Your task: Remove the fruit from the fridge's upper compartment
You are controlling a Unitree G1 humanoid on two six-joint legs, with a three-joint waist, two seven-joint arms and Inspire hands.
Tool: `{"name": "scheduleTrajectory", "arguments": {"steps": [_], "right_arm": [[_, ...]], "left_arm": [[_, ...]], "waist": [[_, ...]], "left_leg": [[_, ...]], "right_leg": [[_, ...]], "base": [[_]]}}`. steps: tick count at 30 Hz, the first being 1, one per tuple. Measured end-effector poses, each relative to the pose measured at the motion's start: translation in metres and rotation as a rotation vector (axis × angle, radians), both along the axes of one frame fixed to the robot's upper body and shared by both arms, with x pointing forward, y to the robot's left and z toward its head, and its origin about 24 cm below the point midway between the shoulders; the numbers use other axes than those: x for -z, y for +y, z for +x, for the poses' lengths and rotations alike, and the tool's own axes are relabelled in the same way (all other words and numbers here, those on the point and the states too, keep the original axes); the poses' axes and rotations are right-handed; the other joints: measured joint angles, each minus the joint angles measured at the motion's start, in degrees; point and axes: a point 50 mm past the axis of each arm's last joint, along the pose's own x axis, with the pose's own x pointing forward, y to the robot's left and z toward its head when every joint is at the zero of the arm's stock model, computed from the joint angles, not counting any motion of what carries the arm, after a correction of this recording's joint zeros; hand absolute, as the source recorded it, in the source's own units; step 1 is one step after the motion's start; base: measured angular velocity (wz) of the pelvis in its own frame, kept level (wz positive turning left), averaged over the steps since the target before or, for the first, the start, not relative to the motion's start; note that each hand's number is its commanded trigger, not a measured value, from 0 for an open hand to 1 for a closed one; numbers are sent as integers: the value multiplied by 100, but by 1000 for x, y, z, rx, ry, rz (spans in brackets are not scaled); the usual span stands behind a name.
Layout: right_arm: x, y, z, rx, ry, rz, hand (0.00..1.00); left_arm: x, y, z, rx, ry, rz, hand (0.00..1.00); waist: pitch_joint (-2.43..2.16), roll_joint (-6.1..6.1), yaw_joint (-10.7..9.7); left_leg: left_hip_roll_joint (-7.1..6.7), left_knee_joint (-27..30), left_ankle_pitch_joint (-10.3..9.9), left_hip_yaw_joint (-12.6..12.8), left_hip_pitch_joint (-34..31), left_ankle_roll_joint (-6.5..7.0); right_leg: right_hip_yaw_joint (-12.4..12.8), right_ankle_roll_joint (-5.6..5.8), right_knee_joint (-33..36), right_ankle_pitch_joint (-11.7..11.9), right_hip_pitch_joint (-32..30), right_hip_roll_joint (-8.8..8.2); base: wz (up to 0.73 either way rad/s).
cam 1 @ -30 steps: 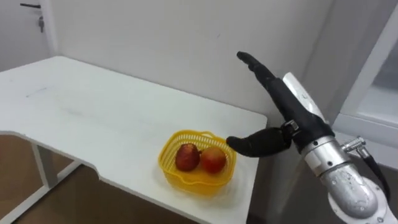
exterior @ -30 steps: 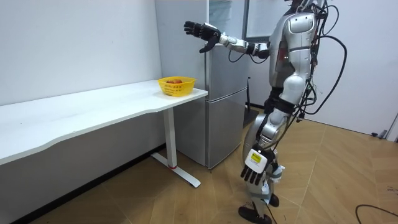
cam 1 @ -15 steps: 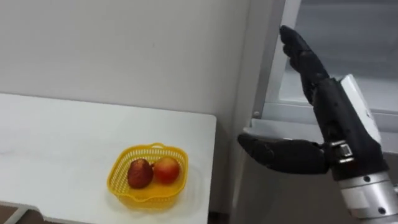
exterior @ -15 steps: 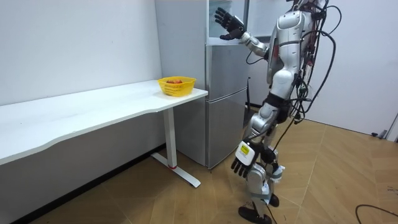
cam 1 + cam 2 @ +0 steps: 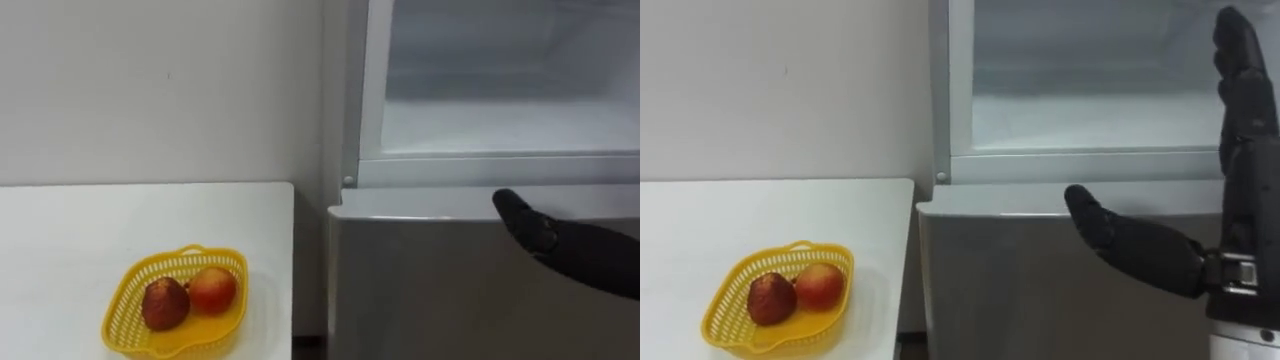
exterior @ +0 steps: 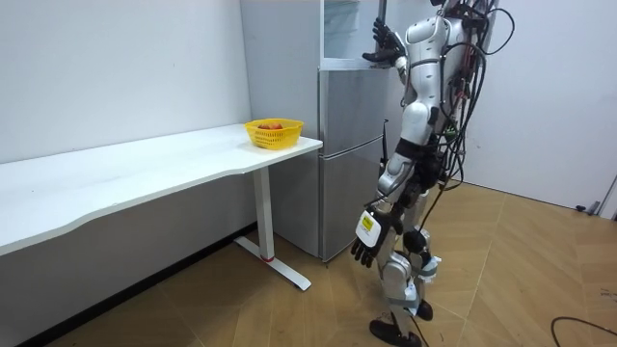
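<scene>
1. The fridge (image 6: 347, 145) is the big thing here. The robot stands right in front of it, next to the end of the white table (image 5: 80, 230). The upper compartment (image 5: 500, 90) is open, so I'd call the opening part done.
2. The right hand (image 5: 1240, 180) is up in front of that compartment, fingers straight, thumb stuck out sideways, holding nothing. It's not inside yet.
3. The left hand (image 6: 364, 246) hangs down by the leg in the room view, fingers loose, also empty.
4. A yellow basket (image 5: 190, 255) sits on the table's fridge end with two reddish fruits (image 5: 165, 303) in it, well apart from either hand.
5. As for the item to fetch: the bit of shelf (image 5: 500, 125) I can see looks bare, so I can't tell where it is. My guess is deeper in. Reaching in, grabbing and pulling out are all left to do.
</scene>
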Motion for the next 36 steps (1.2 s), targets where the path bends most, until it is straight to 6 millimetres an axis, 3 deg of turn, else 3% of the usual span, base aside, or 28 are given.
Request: {"name": "scheduleTrajectory", "arguments": {"steps": [7,15,19,23,32,36], "right_arm": [[18,-9,-8,59,66,49,0],[46,-22,-9,134,164,161,0],[74,-31,-15,177,272,233,0],[105,-42,-21,249,369,397,0],[154,-63,-41,403,500,732,0],[164,-70,-54,474,499,881,0]], "left_arm": [[0,-1,1,-3,-3,-3,0],[0,1,-1,10,4,2,0],[-1,2,-2,4,3,10,0],[-1,2,-2,1,-1,23,0],[-1,2,3,1,-17,28,0],[-2,1,1,1,-25,31,0]], "waist": [[0,17,2],[-19,-46,-79],[-25,-49,-89],[-22,-15,-195],[2,55,-361],[-30,99,-377]], "left_leg": [[-6,-180,3,107,83,-5],[-10,-164,4,158,78,-3],[-11,-172,4,149,101,-3],[-12,-174,4,147,110,-2],[-16,-179,3,158,107,-2],[-17,-178,4,159,100,-2]], "right_leg": [[269,13,18,-12,-61,44],[286,17,-4,-9,-79,40],[266,20,-17,-11,-57,39],[253,24,-17,-13,-43,33],[289,41,-83,-29,-61,31],[287,41,-80,-29,-42,32]], "base": [[-11],[-4],[0],[0],[1],[0]]}}
